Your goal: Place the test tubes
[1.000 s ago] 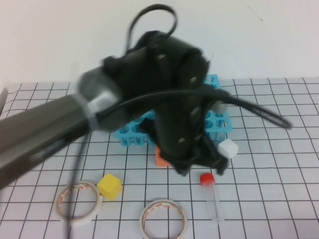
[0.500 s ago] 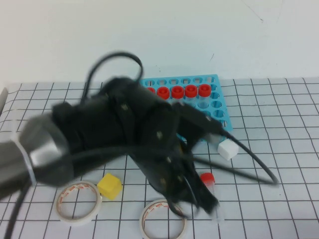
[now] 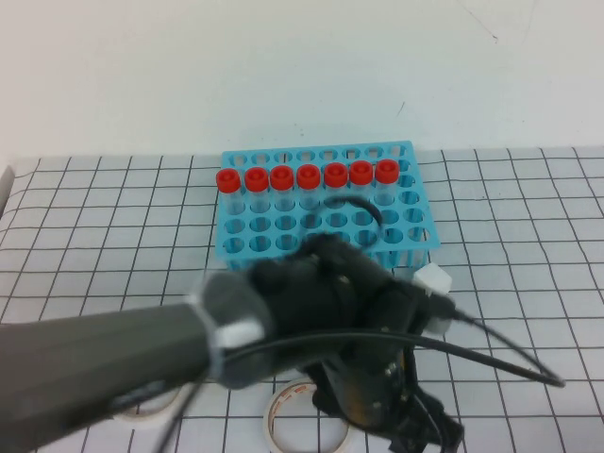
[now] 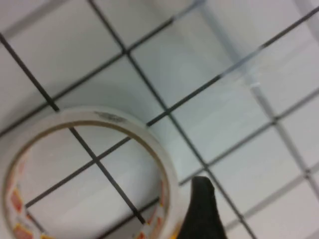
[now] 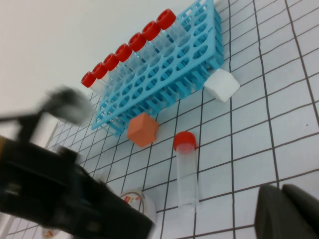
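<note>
Left tool is hovering low over the worktop, above a tape roll; cannot tell how wide it is standing. Right tool is sitting open and empty, facing the loose tube, which is lying flat near an orange cube, in front of the rack.

A roll of tape lies flat on the gridded mat, just beside the left gripper, on its left side. The left wrist view shows the same roll close under the gripper. A second roll, mostly hidden, lies farther out on that side. A white cube sits beyond the gripper, away from the robot. An orange cube rests between the white cube and the tape.
</note>
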